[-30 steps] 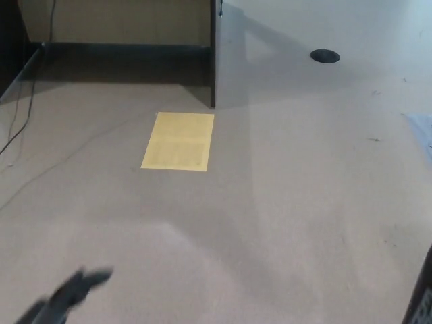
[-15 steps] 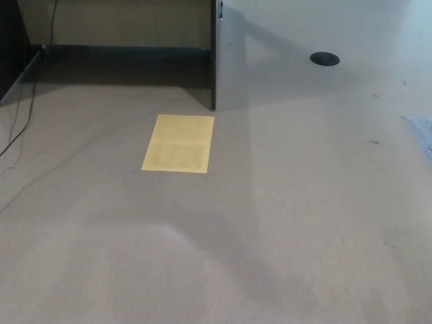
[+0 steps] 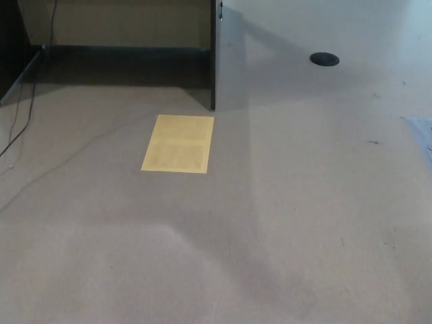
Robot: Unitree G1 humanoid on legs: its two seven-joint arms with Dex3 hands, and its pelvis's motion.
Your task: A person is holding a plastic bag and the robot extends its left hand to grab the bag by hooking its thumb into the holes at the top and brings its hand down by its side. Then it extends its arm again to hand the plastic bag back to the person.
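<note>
Head view: bare table top [image 3: 283,223] fills frame. Yellow sheet [image 3: 178,143] lies flat, upper centre-left. Dark vertical panel edge [image 3: 212,61] above it at top centre. Black round disc [image 3: 325,59] upper right. Thin cable [image 3: 20,128] runs along left edge. Pale bluish scrap [image 3: 422,131] at right edge, unclear what. Neither robot hand in frame, so grip state can't be told. Plastic bag not visible anywhere.

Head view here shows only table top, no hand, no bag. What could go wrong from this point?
Two risks, both guesses. Neither hand nor any plastic bag shows, so the camera may be no help in checking a grip or the handover. A thin dark cable trails across the beige table top at left, and a flat yellow rectangular sheet lies loose mid-table; either might catch a hand or a swinging bag if the robot reaches that way.
</note>
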